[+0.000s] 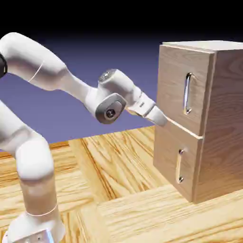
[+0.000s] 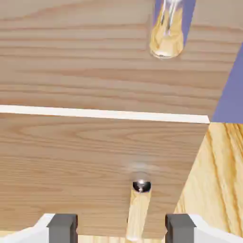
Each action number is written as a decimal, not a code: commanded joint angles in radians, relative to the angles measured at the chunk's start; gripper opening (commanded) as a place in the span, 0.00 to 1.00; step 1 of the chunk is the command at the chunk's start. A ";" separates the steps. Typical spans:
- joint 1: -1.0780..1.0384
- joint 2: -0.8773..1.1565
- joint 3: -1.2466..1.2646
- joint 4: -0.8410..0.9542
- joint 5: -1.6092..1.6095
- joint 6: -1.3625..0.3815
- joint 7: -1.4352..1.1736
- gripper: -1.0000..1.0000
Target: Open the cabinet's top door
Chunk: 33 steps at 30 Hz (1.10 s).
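Cabinet doors fill the hand view as the claw hangs just in front of the wood, level with the pale seam between the two panels. Its grey fingertips stand wide apart at the bottom of the hand view, with nothing between them but the lower panel and the top end of its short handle. In the exterior view the claw points to the right and slightly down, near the cabinet's front left edge; whether it touches the wood cannot be told.

Top door sits shut, flush above the seam, its long silver bar handle upright and up and to the right of the claw, well apart from the fingers. In the hand view only the lower end of that handle shows, near the top edge. The lower door is likewise shut, its shorter handle below and right of the claw.

The white arm rises from the lower left and reaches across toward the cabinet. The cabinet stands on the wood-grain tabletop at the right, before a blue-violet backdrop.
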 commanded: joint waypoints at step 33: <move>0.527 -0.178 -0.526 0.179 -1.435 -0.176 1.086 0.50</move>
